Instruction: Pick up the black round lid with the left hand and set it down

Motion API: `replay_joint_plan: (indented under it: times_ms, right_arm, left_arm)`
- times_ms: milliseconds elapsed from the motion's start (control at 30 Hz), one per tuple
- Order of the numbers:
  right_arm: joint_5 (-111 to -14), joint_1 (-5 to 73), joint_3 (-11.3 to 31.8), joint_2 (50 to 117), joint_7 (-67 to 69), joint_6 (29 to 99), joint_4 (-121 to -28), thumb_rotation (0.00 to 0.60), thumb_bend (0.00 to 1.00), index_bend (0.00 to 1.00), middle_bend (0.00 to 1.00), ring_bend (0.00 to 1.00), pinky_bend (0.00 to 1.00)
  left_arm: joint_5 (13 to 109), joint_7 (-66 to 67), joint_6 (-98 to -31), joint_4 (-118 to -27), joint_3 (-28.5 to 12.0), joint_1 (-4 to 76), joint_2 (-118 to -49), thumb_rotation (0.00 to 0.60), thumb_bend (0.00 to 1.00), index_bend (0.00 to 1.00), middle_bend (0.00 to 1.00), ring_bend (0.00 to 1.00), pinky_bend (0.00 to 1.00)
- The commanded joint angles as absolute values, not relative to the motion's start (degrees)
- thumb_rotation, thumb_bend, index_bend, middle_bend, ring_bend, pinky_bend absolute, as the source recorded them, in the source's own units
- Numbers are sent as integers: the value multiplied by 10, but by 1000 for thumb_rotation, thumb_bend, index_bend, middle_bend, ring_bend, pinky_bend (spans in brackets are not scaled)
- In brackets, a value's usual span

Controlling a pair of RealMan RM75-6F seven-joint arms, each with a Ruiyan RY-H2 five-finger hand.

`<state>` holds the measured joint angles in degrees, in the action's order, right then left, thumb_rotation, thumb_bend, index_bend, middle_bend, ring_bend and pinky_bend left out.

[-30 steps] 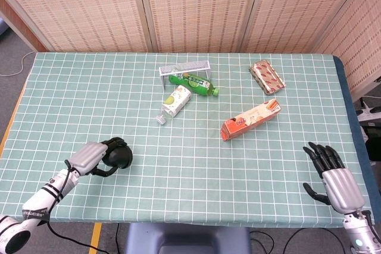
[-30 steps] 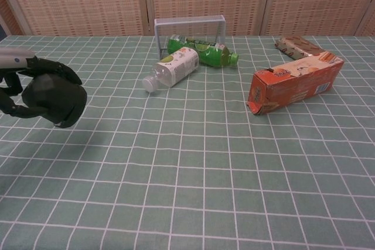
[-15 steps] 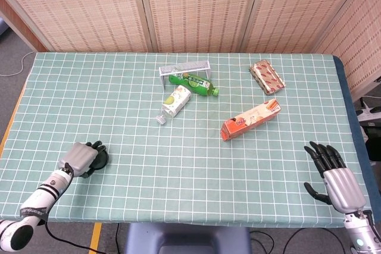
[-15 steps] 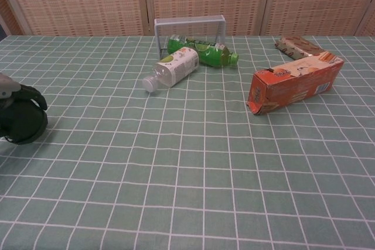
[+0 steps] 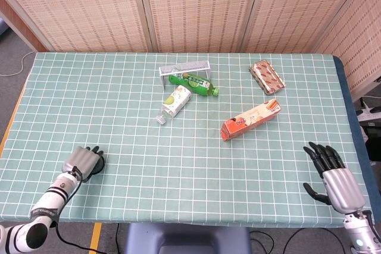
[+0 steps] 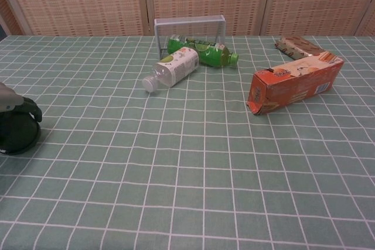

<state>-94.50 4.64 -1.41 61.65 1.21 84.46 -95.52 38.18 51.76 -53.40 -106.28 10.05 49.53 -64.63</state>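
The black round lid (image 6: pixel 17 134) sits low at the table's front left, its underside touching or nearly touching the cloth. My left hand (image 5: pixel 82 161) covers it from above, dark fingers (image 6: pixel 30 109) curled over its top rim and still holding it. From the head view only a sliver of the lid (image 5: pixel 100 162) shows past the hand. My right hand (image 5: pixel 330 173) hangs over the table near its front right corner, fingers spread and holding nothing; the chest view does not show it.
A wire rack (image 5: pixel 184 67), a green bottle (image 5: pixel 194 84) and a white-labelled bottle (image 5: pixel 175 100) lie at the table's centre back. An orange carton (image 5: pixel 250 119) and a snack packet (image 5: pixel 266 77) lie to the right. The table's front edge (image 5: pixel 89 221) runs close to the left hand.
My left hand carried the lid leftward and down from a raised position to the cloth near the front left edge. The right hand has stayed still.
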Motion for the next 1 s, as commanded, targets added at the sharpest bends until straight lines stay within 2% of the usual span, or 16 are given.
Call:
replay_joint_plan:
  times_ms: [33, 200, 300, 467, 700, 933, 1000]
  right_arm:
    - [-944, 47, -14, 617, 11, 844, -955, 600, 229, 0, 0, 0, 0]
    - [-944, 46, -13, 618, 10, 845, -955, 600, 229, 0, 0, 0, 0]
    - [-944, 46, -13, 618, 10, 845, -955, 600, 229, 0, 0, 0, 0]
    - [-944, 46, -14, 618, 10, 845, -955, 600, 229, 0, 0, 0, 0]
    - [-945, 45, -13, 617, 12, 848, -955, 600, 229, 0, 0, 0, 0]
    - [-944, 46, -13, 617, 12, 846, -955, 600, 229, 0, 0, 0, 0]
    - [-944, 46, -13, 617, 13, 847, -955, 600, 229, 0, 0, 0, 0]
  left_arm:
    - [396, 494, -523, -1047, 99, 490, -652, 600, 647, 940, 1000, 920, 995]
    - [432, 441, -500, -1023, 92, 479, -656, 600, 636, 900, 986, 879, 956]
    - [467, 423, -499, -1009, 94, 471, -662, 600, 628, 860, 954, 805, 866]
    - [483, 410, -496, -1000, 95, 466, -665, 600, 623, 789, 887, 743, 739]
    - [508, 388, -481, -979, 98, 458, -678, 600, 590, 517, 661, 605, 547]
    - [537, 366, -492, -965, 89, 447, -691, 600, 532, 137, 321, 332, 416]
    - [547, 359, -496, -962, 87, 444, -692, 600, 525, 82, 257, 275, 390]
